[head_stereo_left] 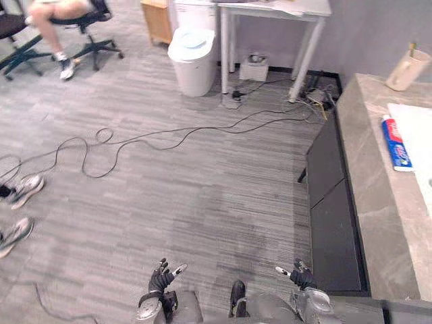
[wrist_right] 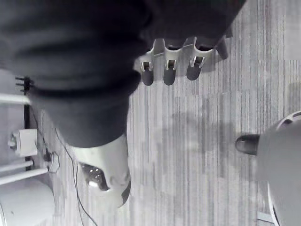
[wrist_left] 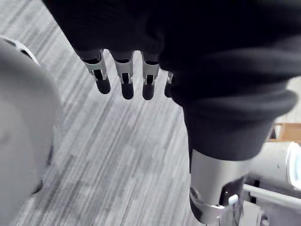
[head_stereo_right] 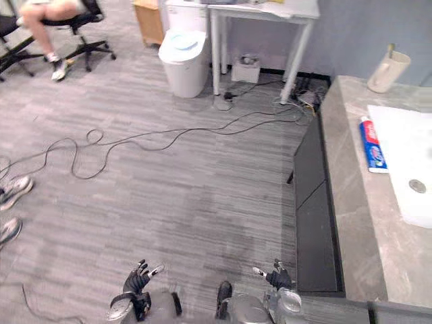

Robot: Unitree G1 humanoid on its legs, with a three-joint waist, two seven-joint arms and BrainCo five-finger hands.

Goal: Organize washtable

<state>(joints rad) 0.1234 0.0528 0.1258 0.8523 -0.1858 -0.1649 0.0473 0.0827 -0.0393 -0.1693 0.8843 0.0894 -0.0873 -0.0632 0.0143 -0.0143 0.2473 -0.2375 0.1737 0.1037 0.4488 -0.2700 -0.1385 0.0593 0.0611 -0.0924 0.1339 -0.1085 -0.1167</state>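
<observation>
we log toothpaste tube and cup on the bench. left robot hand well apart from the bench, right robot hand nearer it; both with fingers loosely spread.

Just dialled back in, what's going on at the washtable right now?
Nothing is being handled yet. The left hand and right hand hang low over the carpet, fingers relaxed and empty. The washtable is off to the robot's right. A toothpaste tube lies on it beside the white basin, and a cup sits at its far corner.
</observation>
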